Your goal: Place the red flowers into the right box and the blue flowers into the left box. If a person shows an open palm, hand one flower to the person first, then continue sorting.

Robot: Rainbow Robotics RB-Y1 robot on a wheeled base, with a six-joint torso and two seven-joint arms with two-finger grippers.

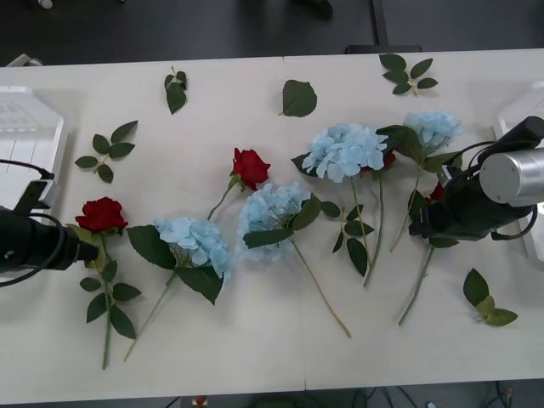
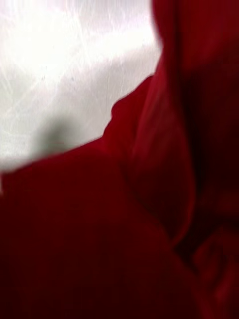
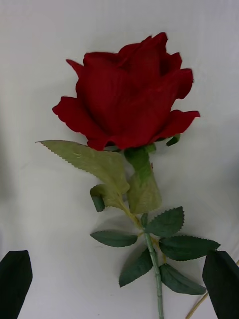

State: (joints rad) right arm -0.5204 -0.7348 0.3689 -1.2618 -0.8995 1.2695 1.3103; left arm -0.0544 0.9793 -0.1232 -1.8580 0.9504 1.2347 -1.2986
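Observation:
One red flower (image 1: 102,213) lies at the left of the table, its head just ahead of my left gripper (image 1: 83,252). In the left wrist view that rose (image 3: 130,94) lies on the white table, and my left gripper (image 3: 119,286) is open with a black finger (image 3: 14,279) on either side of the stem. A second red flower (image 1: 250,166) lies mid-table. My right gripper (image 1: 425,219) is down on a third red flower (image 1: 436,192), whose petals (image 2: 149,209) press right up to the right wrist camera. Several blue flowers (image 1: 197,242) (image 1: 344,150) lie across the middle. The left box (image 1: 25,127) and the right box (image 1: 517,104) stand at the table's side edges.
Loose green leaf sprigs lie at the back left (image 1: 106,151), back middle (image 1: 298,98), back right (image 1: 408,72) and front right (image 1: 484,299). A red bud (image 1: 388,159) peeks from under a hydrangea. Long stems trail toward the front edge.

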